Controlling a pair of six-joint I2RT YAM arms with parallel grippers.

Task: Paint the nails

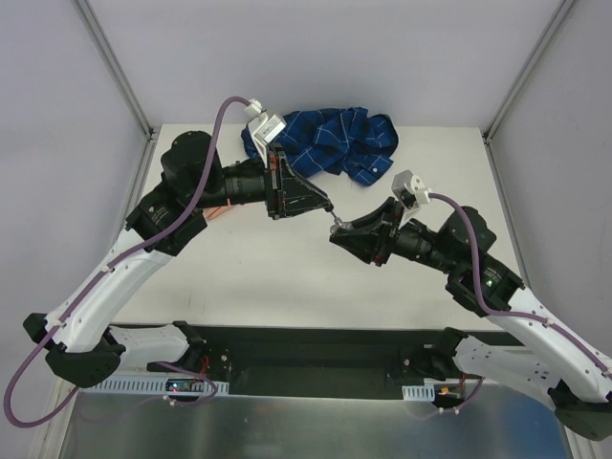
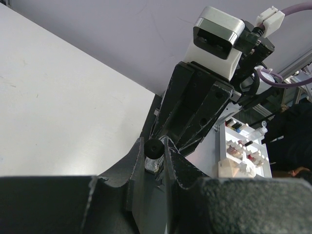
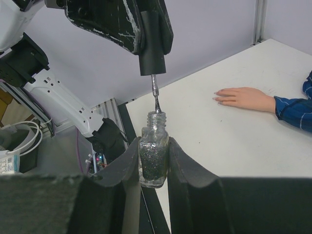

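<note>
My right gripper (image 3: pixel 153 148) is shut on a small glass bottle (image 3: pixel 153 163) of dark glitter polish, held upright above the table's middle. Directly over it, my left gripper (image 3: pixel 146 27) is shut on the black cap (image 3: pixel 152 58). The brush stem (image 3: pixel 156 95) reaches down into the bottle's open neck. In the left wrist view the cap (image 2: pixel 155 147) sits between the fingers with the bottle (image 2: pixel 153 165) just below. The peach dummy hand (image 3: pixel 243 97) lies flat on the table, its tiny nails (image 3: pixel 218 99) pointing towards the bottle, its blue checked sleeve (image 3: pixel 295 112) behind. Both grippers meet mid-table (image 1: pixel 333 218).
The blue checked shirt (image 1: pixel 330 142) lies bunched at the table's far edge. A white rack of small polish bottles (image 2: pixel 243 146) stands off the table, beyond the right arm. Metal frame posts (image 1: pixel 115 67) flank the back corners.
</note>
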